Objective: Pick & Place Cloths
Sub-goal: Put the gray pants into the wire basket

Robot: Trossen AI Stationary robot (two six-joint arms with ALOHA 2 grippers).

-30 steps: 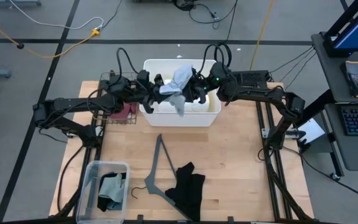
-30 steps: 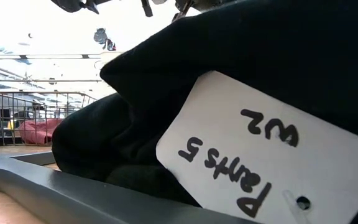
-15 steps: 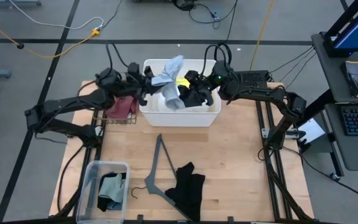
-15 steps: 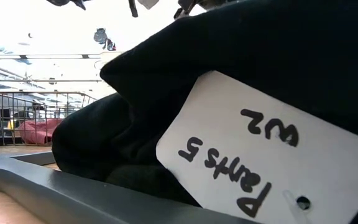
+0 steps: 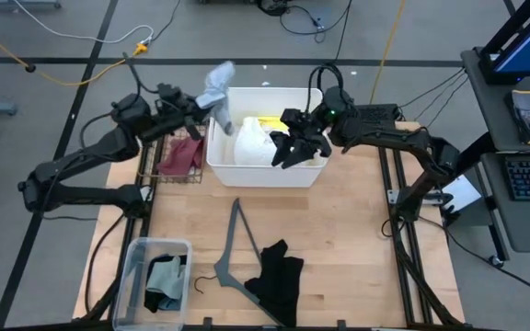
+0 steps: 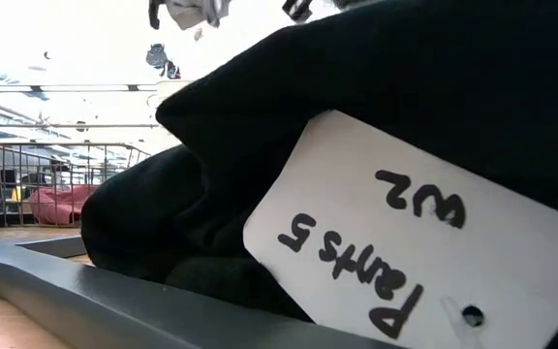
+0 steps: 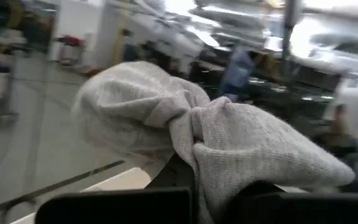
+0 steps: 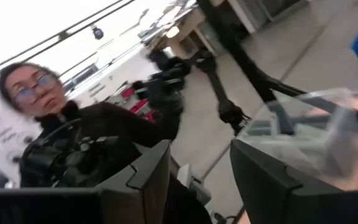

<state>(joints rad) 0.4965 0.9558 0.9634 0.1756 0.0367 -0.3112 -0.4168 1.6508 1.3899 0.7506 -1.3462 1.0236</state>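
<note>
My left gripper [image 5: 201,103] is shut on a pale grey cloth [image 5: 217,87], held up beside the far left corner of a white bin [image 5: 313,167]. The same cloth [image 6: 187,12] shows at the top of the low view. In the bin lie a white cloth [image 5: 251,145] and a yellow cloth [image 5: 265,120]. My right gripper [image 5: 285,149] hovers open over the bin's right part, with nothing between its fingers [image 8: 148,177]. A black cloth [image 5: 279,280] lies flat on the table near the front edge. My left gripper pinches a gathered bunch of the pale grey cloth [image 7: 197,163] between its two fingers, several layers together. The fingers lie about level, coming from the table's left. The cloth is lifted clear and flops out loose beyond the fingertips.
A wire basket [image 5: 147,164] with a maroon cloth [image 5: 182,156] stands left of the bin. A clear tub [image 5: 134,267] at the near left holds pale blue-grey and black cloths. A grey hanger [image 5: 231,253] lies beside the black cloth. A person [image 8: 36,99] is beyond the table.
My left gripper has gone up and toward the table's left and far edges, tipping from slanting down to about level. It has moved the pale grey cloth left from above the bin, lifted clear. The white and yellow cloths in the bin now show.
</note>
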